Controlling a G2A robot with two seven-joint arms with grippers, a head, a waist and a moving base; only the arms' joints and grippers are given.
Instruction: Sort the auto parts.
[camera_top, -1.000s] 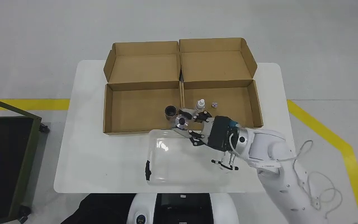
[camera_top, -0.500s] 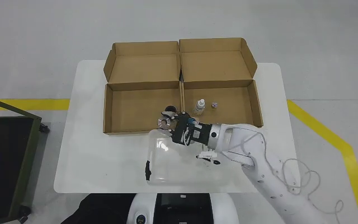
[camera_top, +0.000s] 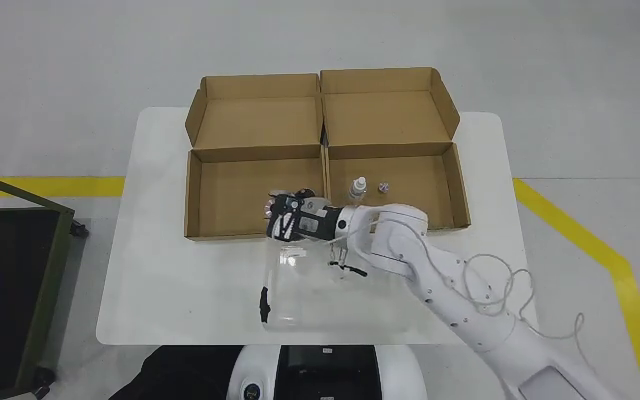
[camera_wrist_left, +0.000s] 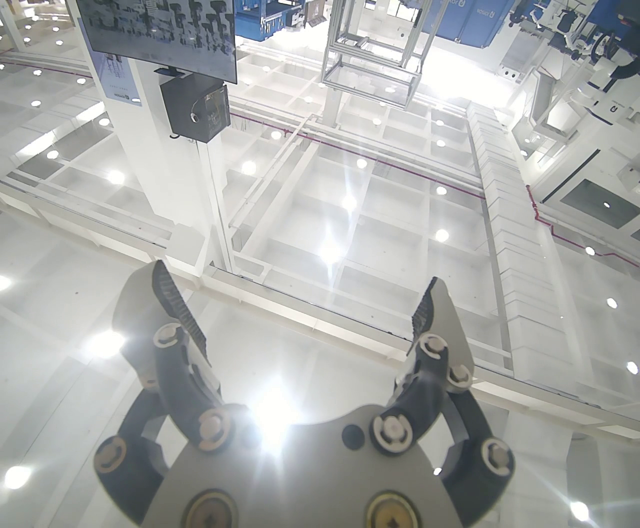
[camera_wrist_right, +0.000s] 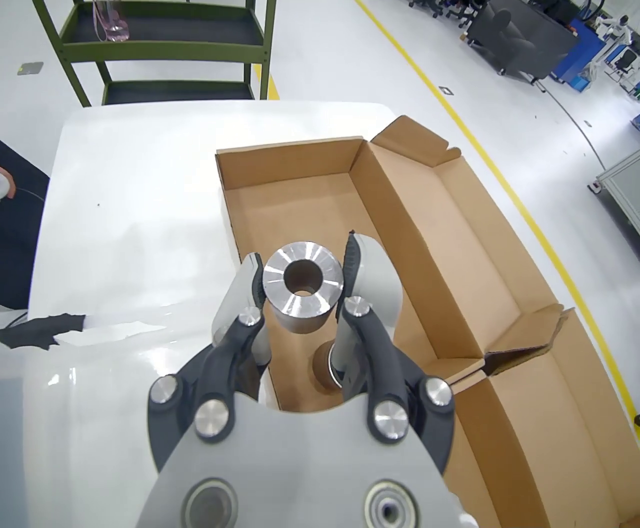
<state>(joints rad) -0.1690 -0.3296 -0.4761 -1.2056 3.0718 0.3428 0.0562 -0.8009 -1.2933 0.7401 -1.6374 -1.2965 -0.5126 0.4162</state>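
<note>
Right gripper (camera_wrist_right: 304, 261) pinches 1 steel bushing (camera_wrist_right: 303, 292) at 4 o'clock over the left box (camera_top: 232, 195), likely to join a different, wide-mouthed part. Left gripper (camera_wrist_left: 297, 274) points upward, fingers spread.

Site: large industrial robotics lab hall.
You can confirm it by the yellow floor lines (camera_wrist_right: 475, 147), the green shelf cart (camera_wrist_right: 165, 47), and the high gridded ceiling (camera_wrist_left: 380, 210) with spotlights.

Right arm (camera_top: 440, 275) is all glossy white shells, thin pale cable (camera_top: 512, 280) looping off it. Left end effector (camera_wrist_left: 296, 279) and right end effector (camera_wrist_right: 303, 262) match: grey plate, black linkages, round silver screws (camera_wrist_right: 214, 419), ribbed black pads (camera_wrist_right: 350, 252).
</note>
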